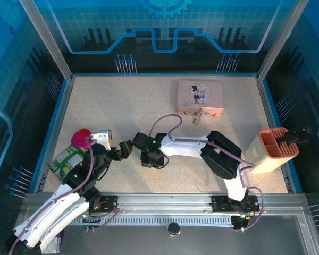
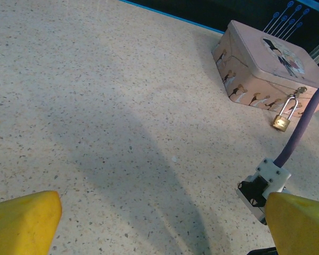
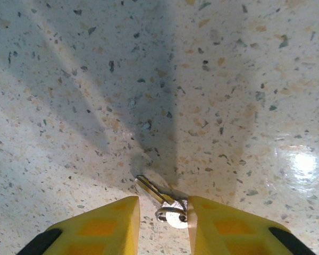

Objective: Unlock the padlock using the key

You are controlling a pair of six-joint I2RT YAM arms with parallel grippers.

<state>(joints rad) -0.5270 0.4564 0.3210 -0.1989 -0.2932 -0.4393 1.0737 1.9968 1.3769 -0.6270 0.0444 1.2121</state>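
Key (image 3: 173, 216) lies inside right end effector (image 3: 164, 220) (narrowly apart, unclamped) — left end effector (image 2: 162, 223) spread wide.

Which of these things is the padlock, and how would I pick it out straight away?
Start at the pink picture tin near the far edge of the speckled table. The padlock sits right against the middle of the tin's near side, its shackle reaching up to the tin's clasp. It is tiny and brass-gold with a silvery shackle, far smaller than the tin.
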